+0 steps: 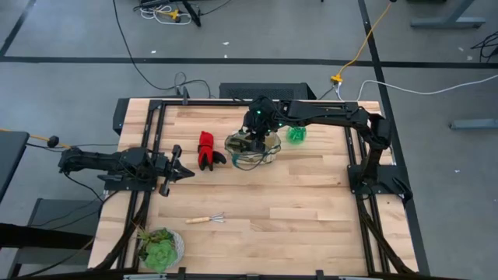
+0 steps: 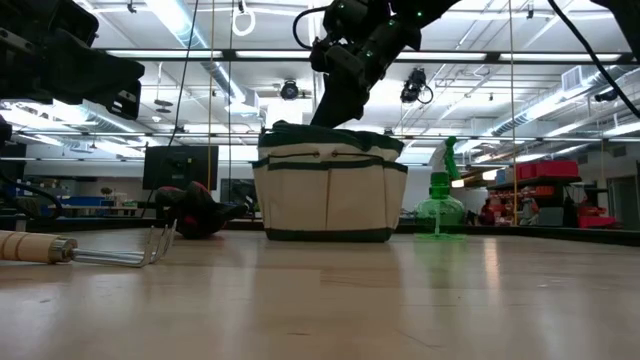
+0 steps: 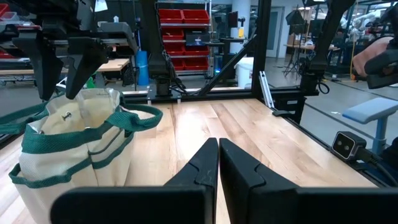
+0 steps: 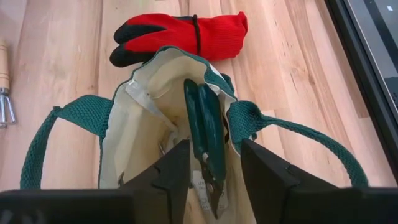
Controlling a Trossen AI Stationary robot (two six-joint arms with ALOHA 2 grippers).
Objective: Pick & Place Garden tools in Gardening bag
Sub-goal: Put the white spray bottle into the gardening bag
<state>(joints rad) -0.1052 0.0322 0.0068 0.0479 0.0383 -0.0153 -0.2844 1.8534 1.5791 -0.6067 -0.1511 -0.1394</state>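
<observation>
The tan gardening bag point(image 1: 253, 148) with green trim stands upright on the table's far middle. My right gripper point(image 4: 214, 168) hangs over its mouth, slanting down, fingers open. Green-handled pruning shears point(image 4: 205, 124) stand inside the bag between those fingers, with a clear gap on one side. Red-and-black gloves point(image 1: 207, 150) lie just left of the bag. A green spray bottle point(image 1: 296, 134) stands to its right. A wooden-handled mini rake point(image 1: 208, 219) lies toward the near edge. My left gripper point(image 1: 189, 172) waits shut at the table's left, pointing level.
A green succulent in a pale pot point(image 1: 159, 249) sits at the near left corner. The bag's green loop handles point(image 4: 59, 130) hang out to either side of its mouth. Bare wood stretches across the table's near and right parts. A black frame rail point(image 1: 354, 155) borders the right side.
</observation>
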